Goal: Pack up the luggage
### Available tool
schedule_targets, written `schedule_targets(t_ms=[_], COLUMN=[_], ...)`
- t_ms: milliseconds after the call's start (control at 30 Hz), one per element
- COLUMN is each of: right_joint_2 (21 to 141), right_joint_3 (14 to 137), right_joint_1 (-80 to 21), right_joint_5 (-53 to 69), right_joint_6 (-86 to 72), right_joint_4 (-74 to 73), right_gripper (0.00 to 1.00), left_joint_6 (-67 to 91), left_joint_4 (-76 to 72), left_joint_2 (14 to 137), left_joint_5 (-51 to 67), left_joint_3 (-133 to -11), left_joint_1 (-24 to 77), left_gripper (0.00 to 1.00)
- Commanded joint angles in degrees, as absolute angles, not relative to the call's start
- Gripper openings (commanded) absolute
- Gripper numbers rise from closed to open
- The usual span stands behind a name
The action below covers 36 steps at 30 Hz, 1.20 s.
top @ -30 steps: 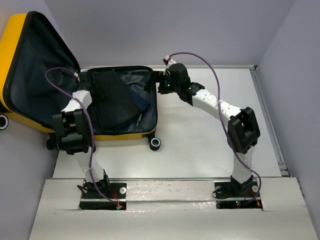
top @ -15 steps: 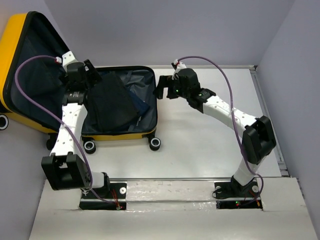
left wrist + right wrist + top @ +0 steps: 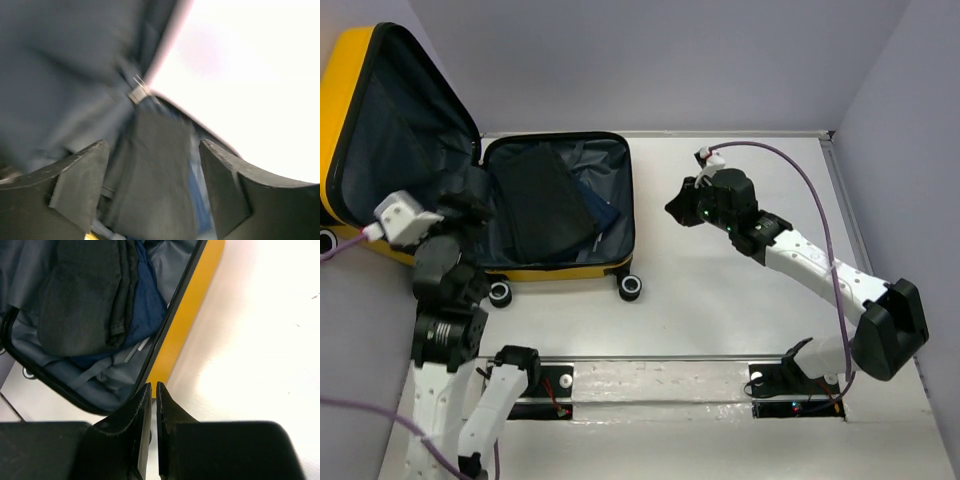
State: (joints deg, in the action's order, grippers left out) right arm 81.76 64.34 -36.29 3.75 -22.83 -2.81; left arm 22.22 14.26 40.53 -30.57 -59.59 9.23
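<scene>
Luggage [image 3: 560, 271] lies open with clothes [image 3: 545, 200] inside, so the wide, empty left gripper [image 3: 152, 150] should swing its raised lid [image 3: 410, 130] down evenly, with the pinched-shut, empty right gripper [image 3: 153, 390] well clear.

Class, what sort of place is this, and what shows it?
Likely a robot test bench: left arm and right arm bolted at a white table, grey walls, an open yellow suitcase.

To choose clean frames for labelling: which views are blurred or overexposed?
Left wrist: motion-blurred, the luggage interior soft, the background blown out white. Right wrist: folded clothes sharp, the table glaring white. Top external: sharp, evenly lit.
</scene>
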Motion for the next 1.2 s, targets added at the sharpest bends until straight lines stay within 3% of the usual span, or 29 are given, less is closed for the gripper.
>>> schedule_targets(t_ms=[0,133,333,633,800,867,1100,1167], right_joint_2=[75.2,70.8,69.1,70.6,71.2,71.7,72.9,73.4], right_joint_3=[59.3,55.4,51.6,50.4,50.1,50.1,50.3,50.4], right_joint_1=[-36.3,-34.9,-30.8,-30.1,-30.1,-30.1,-30.1,-30.1], right_joint_5=[5.2,5.6,10.1,13.0,12.9,12.6,12.1,12.1], right_joint_6=[-20.1,-17.5,-15.8,-16.5,-16.7,-16.8,-17.2,-17.5], right_joint_4=[1.4,0.8,0.3,0.7,1.1,1.1,1.1,1.1], right_gripper=[0.19,0.30,0.34,0.35,0.35,0.35,0.35,0.35], left_joint_6=[25.4,23.3,16.2,20.1,19.7,19.6,15.1,14.4], left_joint_4=[24.1,28.5,21.8,23.9,24.7,23.4,20.4,20.1], left_joint_2=[31.8,30.8,39.0,49.6,53.0,53.8,52.5,51.9], left_joint_5=[-55.1,-64.5,-59.2,-58.4,-60.7,-60.9,-58.4,-57.5], left_joint_3=[-54.6,-51.5,-53.2,-58.4,-63.2,-63.2,-63.0,-62.9], left_joint_1=[8.8,8.4,-4.2,-10.1,-10.1,-10.4,-7.4,-6.5], left_gripper=[0.89,0.94,0.93,0.79,0.54,0.49,0.07,0.06])
